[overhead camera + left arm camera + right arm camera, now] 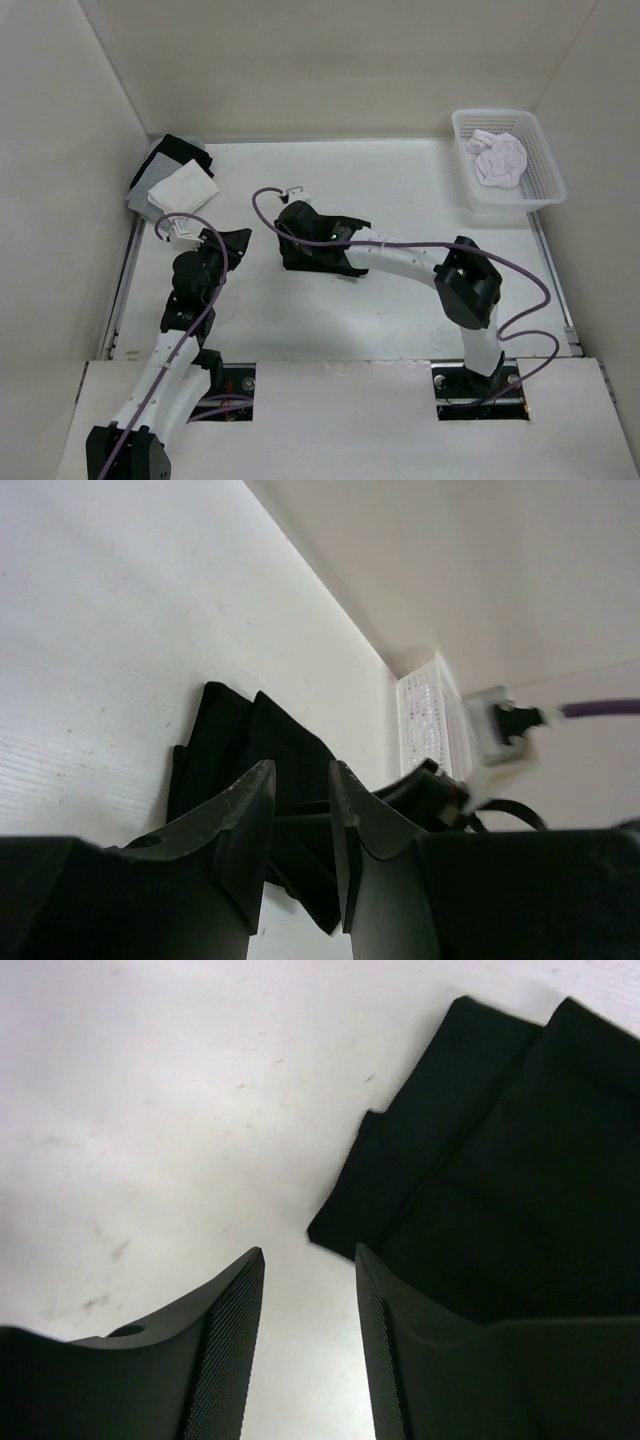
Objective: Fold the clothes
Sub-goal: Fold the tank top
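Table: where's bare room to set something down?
Free: the table's far strip between the black shirt and the basket, and the near strip in front of the shirt. Crowded: the far-left corner with cloth squares, and the middle around the shirt.

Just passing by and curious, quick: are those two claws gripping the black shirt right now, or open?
Left gripper: open, nothing held.
Right gripper: open, empty, not holding the black shirt.

The table (400, 190) carries a black shirt (500, 1160), a basket (462, 150) and cloth squares (180, 185).
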`<state>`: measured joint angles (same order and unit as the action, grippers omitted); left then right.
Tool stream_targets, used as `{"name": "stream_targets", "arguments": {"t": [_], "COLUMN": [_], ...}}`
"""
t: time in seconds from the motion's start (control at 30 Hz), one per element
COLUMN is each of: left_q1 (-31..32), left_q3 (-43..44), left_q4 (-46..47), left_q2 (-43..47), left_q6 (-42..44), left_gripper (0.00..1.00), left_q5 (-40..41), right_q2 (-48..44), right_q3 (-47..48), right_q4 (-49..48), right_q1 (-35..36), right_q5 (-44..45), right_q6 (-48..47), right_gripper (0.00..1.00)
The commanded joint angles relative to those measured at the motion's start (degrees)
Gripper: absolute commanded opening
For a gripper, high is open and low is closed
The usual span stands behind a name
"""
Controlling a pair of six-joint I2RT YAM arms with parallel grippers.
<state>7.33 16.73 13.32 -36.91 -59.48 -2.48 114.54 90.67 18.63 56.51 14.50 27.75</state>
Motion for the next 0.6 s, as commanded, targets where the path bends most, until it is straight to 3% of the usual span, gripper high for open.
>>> {"name": "stream_targets", "arguments": {"t": [0.0,0.07,0.23,0.27,0.4,0.57], "left_q1": [1.6,4.3,17.0,19.4,24.9,24.8], "left_q3": [0.1,0.8,5.1,6.2,10.9,13.7], "left_q4": [4.0,6.7,15.6,17.2,22.8,26.5], "left_q2": [-3.2,-7.0,-21.2,-24.5,-37.9,-51.6], "left_q6": [-1.1,-1.2,0.5,1.0,2.1,1.3], "left_gripper": [0.27,0.27,0.27,0.27,0.27,0.25], "left_q5": [-1.1,-0.1,4.5,5.6,6.7,5.3], "right_q2": [-11.0,-16.4,-23.1,-24.0,-25.9,-21.9], "right_q3": [-5.6,-12.8,-27.4,-30.1,-39.7,-45.4], "right_q4": [-6.0,-11.0,-17.2,-19.1,-29.6,-38.7], "right_q1": [-0.6,-2.7,-10.4,-11.7,-16.9,-20.3], "right_q5": [-0.3,-0.8,-1.9,-2.5,-7.7,-13.6], "right_q6": [2.6,3.3,7.6,8.3,10.9,15.0], "right_gripper": [0.47,0.45,0.09,0.06,0.03,0.04]}}
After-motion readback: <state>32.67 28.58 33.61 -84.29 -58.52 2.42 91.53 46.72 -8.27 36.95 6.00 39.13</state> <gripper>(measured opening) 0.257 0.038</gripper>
